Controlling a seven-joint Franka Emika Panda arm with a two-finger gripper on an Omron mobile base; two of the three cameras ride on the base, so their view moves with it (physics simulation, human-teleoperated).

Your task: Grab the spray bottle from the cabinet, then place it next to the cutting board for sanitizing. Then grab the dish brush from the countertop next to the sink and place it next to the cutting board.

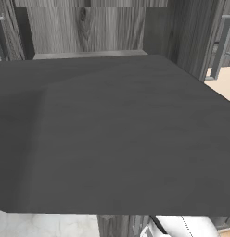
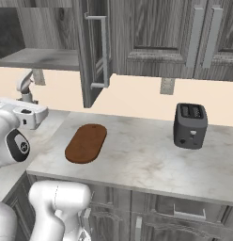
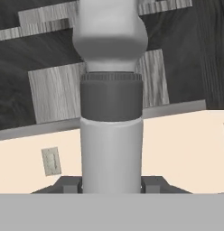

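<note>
In the hand view, the pale grey-white spray bottle (image 3: 111, 135) with a dark collar stands upright between my gripper's (image 3: 111, 185) dark fingertips (image 3: 68, 184), which are shut on its body. Behind it are the cabinet's dark underside and the beige wall. The reddish-brown oval cutting board (image 2: 85, 143) lies flat on the marbled countertop (image 2: 137, 155), right of my arm's white hand (image 2: 24, 113). The cabinet (image 2: 43, 59) hangs up left with its door (image 2: 95, 52) swung open. The dish brush and the sink are out of view.
A dark toaster (image 2: 190, 125) stands on the counter right of the board. The spray bottle's head rises at the left edge. A dark cabinet panel (image 1: 117, 139) fills the left base view, with the shelf (image 1: 89, 54) above. A wall outlet (image 3: 51, 161) sits behind the bottle.
</note>
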